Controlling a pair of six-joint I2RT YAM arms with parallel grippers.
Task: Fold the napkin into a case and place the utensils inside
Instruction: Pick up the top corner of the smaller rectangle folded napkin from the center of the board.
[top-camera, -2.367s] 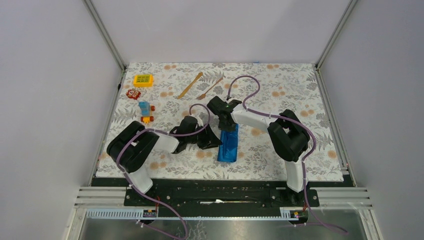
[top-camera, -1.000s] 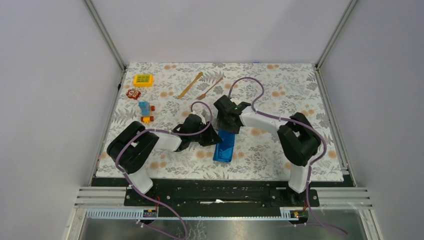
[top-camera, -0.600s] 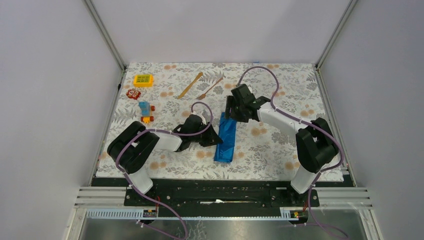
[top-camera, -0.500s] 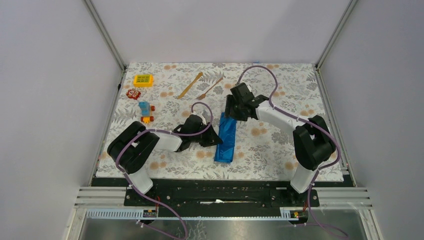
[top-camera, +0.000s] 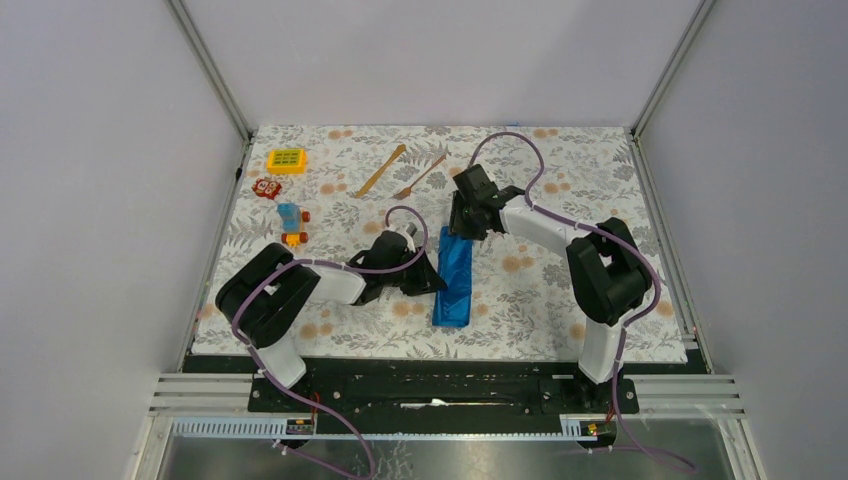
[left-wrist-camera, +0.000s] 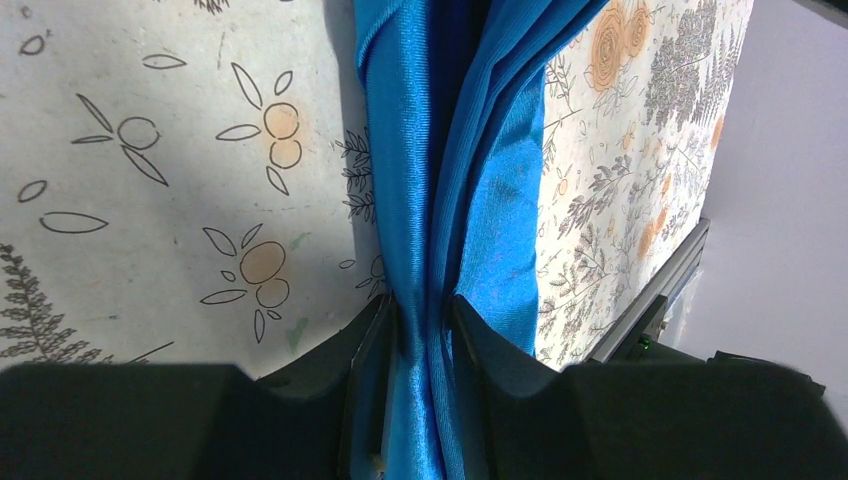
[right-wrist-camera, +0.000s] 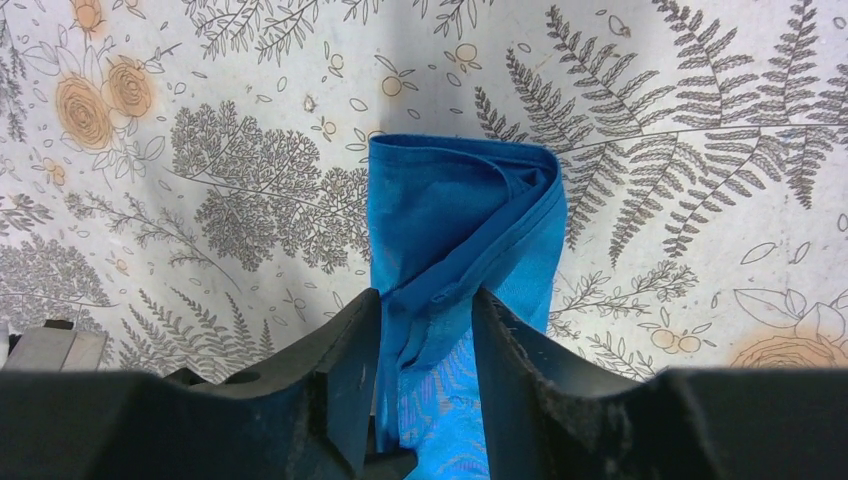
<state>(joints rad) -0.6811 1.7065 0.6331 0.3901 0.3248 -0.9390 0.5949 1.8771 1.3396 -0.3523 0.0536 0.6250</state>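
**Right gripper returns to the far end of the folded napkin**

The napkin (top-camera: 452, 295) lies as a narrow strip on the worktop (top-camera: 560, 170). The right gripper (right-wrist-camera: 425, 330), which was off the cloth and beyond its far end half a second ago, has come back and is closing on the layered far end. The left gripper (left-wrist-camera: 420, 320) is partly open at the strip's left edge. Its arm lies low, while the right forearm reaches in with its wrist tipped down. Folding looks nearly done — fork (top-camera: 421, 176) and knife (top-camera: 381, 171) wait untouched beyond the napkin.
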